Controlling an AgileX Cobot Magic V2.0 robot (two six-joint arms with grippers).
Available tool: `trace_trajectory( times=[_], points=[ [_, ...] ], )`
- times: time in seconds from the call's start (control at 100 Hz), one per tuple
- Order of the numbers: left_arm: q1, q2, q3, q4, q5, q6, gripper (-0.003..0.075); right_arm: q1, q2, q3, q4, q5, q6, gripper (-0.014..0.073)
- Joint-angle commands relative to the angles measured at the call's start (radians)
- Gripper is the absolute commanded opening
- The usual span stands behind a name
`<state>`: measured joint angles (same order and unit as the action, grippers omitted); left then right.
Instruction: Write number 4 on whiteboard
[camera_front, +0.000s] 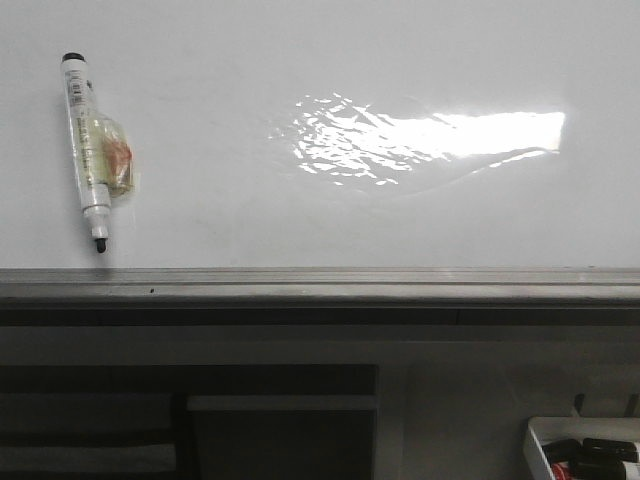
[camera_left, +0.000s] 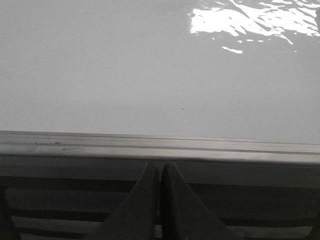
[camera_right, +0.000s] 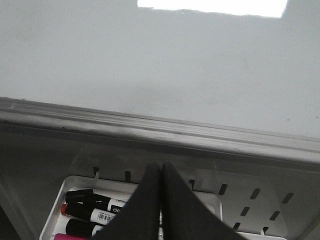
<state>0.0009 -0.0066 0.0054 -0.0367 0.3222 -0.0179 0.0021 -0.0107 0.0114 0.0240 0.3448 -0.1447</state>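
Whiteboard (camera_front: 300, 215) glossy and unmarked across the whole front view, no number 4 to be seen on it in any of the three views. Nearest in the front view, low at the right corner, a small white tray (camera_front: 535, 440) holding dark markers (camera_front: 600, 455), partly cut off by the picture's edge. Above that, a dark shelf-like structure (camera_front: 190, 420) under the board, then the grey metal edge strip (camera_front: 320, 285) running the full width. Beyond the strip, on the board's left part, a white-barrelled marker (camera_front: 89, 150) lying flat, black tip toward the strip and just short of it, black cap end farther away, barrel slightly tilted, with a clear wrapper or tape (camera_front: 110, 155) showing an orange patch around its middle. Farther right, well apart from the marker, a bright rippled glare patch (camera_front: 430, 135). In the left wrist view, left gripper (camera_left: 160, 172) with dark fingers pressed together, nothing between them, tips below the metal strip (camera_left: 160, 145), bare board (camera_left: 125, 75) beyond. In the right wrist view, right gripper (camera_right: 161, 170) likewise closed tight and holding nothing, hanging over the white slotted tray (camera_right: 240, 192) of markers (camera_right: 92, 207), one with a red end, one with a barcode label, a pink one at the edge; past the tray the metal strip (camera_right: 150, 127), then plain board surface (camera_right: 150, 60) with glare at the far edge.
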Motion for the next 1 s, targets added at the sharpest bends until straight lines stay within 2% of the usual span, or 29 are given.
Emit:
trace_trajectory(
  times=[0.0,0.36,0.46,0.61,0.66,0.73,0.99],
  points=[
    [0.003,-0.027,0.016,-0.008,-0.078,-0.008,-0.002,-0.007,-0.018,0.026,0.004,-0.018,0.001,-0.0062],
    [0.003,-0.027,0.016,-0.004,-0.078,-0.006,-0.002,-0.007,-0.018,0.026,0.004,-0.018,0.001,-0.0061],
    [0.003,-0.027,0.016,0.11,-0.078,0.018,-0.002,-0.007,-0.018,0.026,-0.014,-0.021,0.001,-0.0062],
    [0.003,-0.027,0.016,0.131,-0.08,0.018,-0.002,-0.007,-0.018,0.026,-0.014,-0.024,0.001,-0.0061],
    [0.003,-0.027,0.016,0.179,-0.09,0.018,-0.002,-0.007,-0.018,0.026,-0.014,-0.03,0.001,-0.0061],
    [0.003,-0.027,0.016,0.223,-0.107,0.018,-0.002,-0.007,-0.018,0.026,-0.014,-0.056,0.001,-0.0062],
    [0.003,-0.027,0.016,0.169,-0.183,0.018,-0.002,-0.007,-0.018,0.026,-0.014,-0.259,0.001,-0.0061]
  ],
)
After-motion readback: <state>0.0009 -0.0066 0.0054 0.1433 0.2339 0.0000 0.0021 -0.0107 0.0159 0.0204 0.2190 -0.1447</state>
